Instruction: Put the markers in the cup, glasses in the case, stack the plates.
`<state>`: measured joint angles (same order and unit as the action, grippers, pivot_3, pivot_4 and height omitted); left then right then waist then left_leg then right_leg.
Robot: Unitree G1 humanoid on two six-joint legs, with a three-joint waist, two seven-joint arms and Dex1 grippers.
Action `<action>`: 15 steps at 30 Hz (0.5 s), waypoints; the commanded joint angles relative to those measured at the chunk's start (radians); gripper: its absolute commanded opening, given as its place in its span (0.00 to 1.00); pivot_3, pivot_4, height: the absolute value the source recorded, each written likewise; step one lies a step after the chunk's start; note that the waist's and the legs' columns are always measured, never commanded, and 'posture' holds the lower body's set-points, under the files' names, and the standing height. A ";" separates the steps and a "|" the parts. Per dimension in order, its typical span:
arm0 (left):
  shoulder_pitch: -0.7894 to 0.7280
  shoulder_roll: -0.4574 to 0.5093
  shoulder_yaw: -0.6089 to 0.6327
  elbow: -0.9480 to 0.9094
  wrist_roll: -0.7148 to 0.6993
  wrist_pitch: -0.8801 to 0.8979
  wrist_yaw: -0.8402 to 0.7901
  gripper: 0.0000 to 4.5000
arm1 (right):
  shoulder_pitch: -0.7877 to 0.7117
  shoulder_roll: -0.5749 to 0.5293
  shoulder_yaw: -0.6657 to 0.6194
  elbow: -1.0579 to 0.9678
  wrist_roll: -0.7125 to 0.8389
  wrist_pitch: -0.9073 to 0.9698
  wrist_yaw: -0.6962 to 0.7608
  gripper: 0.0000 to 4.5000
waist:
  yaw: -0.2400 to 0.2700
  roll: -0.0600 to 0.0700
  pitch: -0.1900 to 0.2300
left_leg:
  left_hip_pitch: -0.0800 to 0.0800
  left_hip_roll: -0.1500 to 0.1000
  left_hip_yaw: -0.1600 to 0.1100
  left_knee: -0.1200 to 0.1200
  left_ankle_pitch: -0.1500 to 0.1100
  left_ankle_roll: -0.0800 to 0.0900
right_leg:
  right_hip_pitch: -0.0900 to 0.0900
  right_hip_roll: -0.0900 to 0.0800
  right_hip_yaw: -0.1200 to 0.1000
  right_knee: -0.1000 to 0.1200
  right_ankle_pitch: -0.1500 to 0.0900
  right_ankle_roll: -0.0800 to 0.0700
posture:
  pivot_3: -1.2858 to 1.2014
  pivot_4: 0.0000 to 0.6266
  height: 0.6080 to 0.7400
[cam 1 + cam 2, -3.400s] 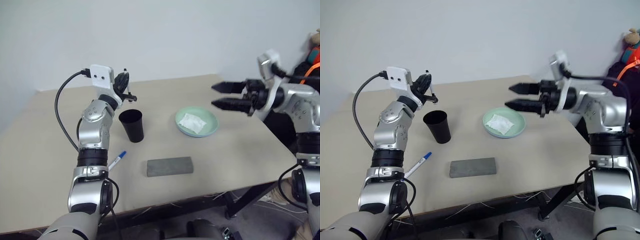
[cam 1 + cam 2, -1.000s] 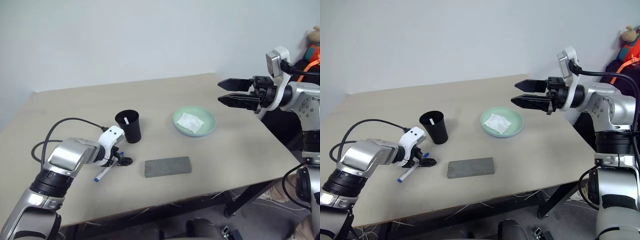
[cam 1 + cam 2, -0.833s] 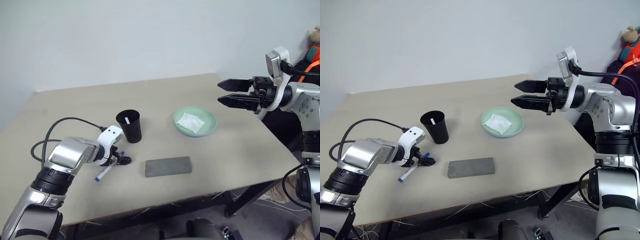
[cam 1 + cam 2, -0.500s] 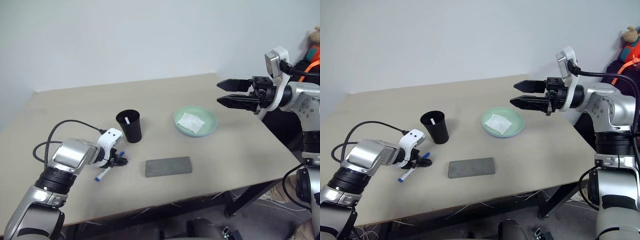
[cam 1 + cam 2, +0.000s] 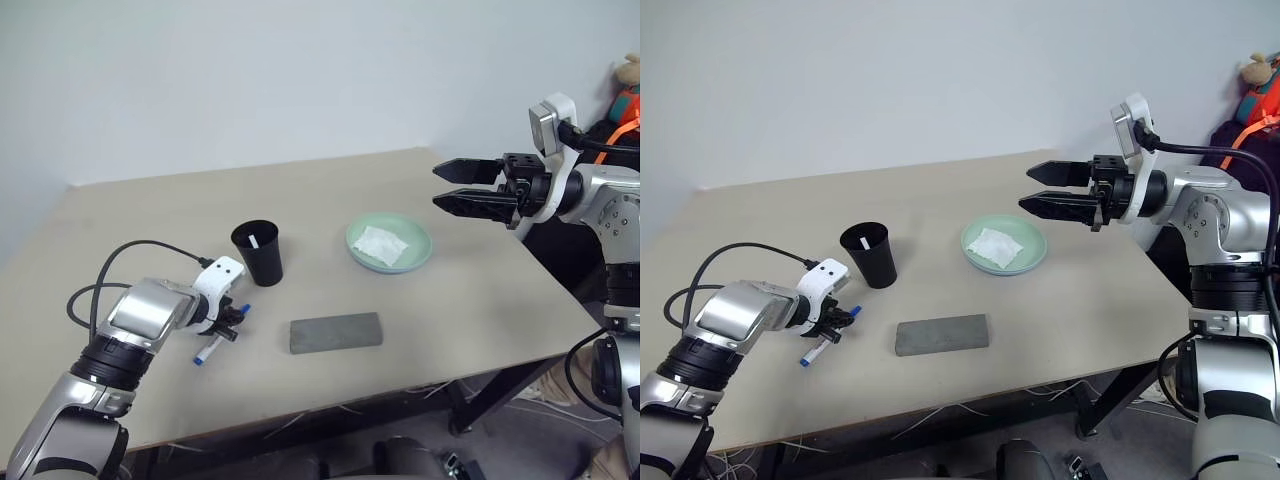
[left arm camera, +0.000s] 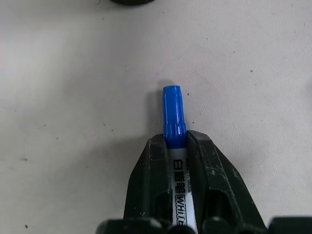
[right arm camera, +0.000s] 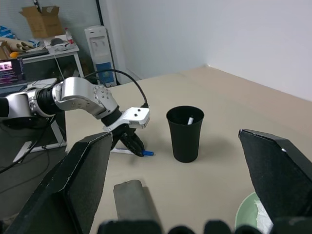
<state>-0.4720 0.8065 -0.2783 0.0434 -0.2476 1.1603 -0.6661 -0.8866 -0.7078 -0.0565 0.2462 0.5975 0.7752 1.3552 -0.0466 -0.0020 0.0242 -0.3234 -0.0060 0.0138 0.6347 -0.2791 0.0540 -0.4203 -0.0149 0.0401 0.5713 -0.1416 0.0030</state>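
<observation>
left gripper (image 6: 176, 161) clamped on the blue-capped marker (image 6: 174, 114) just behind its cap, marker lying on the table (image 5: 450, 300) near-left of the cup (image 5: 257, 252); light, stiff, slick barrel, so that grip suits. right gripper (image 5: 450, 185) hangs wide open, empty

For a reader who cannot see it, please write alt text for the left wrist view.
The left pincer is shut on a white marker with a blue cap, gripping the barrel just behind the cap. The marker lies on a beige table.
</observation>
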 commanded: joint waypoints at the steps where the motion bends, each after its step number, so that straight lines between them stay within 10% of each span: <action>1: 0.013 -0.009 0.035 -0.065 0.000 -0.092 -0.019 0.02 | -0.013 -0.008 -0.018 -0.029 0.019 -0.004 0.001 1.00 | 0.001 0.000 0.000 | 0.000 0.000 0.000 0.000 0.000 0.000 | 0.000 0.000 0.000 0.000 0.000 0.000 | 0.52 0.00 0.97; 10: 0.045 -0.188 0.275 -0.414 -0.334 -0.145 -0.132 0.02 | -0.011 -0.001 -0.017 -0.035 0.020 -0.001 -0.006 1.00 | 0.001 0.000 0.000 | -0.004 0.002 0.001 0.003 0.000 0.001 | -0.001 -0.002 0.002 -0.002 0.000 0.001 | 0.52 0.00 0.97; 15: -0.039 -0.320 0.295 -0.353 -0.294 -0.274 -0.035 0.02 | -0.015 0.002 -0.017 -0.037 0.021 0.000 -0.009 1.00 | 0.001 0.000 0.000 | -0.002 -0.002 0.000 0.003 0.000 0.001 | 0.003 -0.001 0.001 -0.002 0.000 0.001 | 0.52 0.00 0.97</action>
<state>-0.4723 0.4933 -0.0033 -0.3287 -0.5651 0.9240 -0.7409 -0.8857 -0.7011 -0.0554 0.2413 0.5984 0.7787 1.3473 -0.0455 -0.0024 0.0244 -0.3248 -0.0080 0.0141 0.6377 -0.2787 0.0549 -0.4166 -0.0146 0.0412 0.5694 -0.1416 0.0035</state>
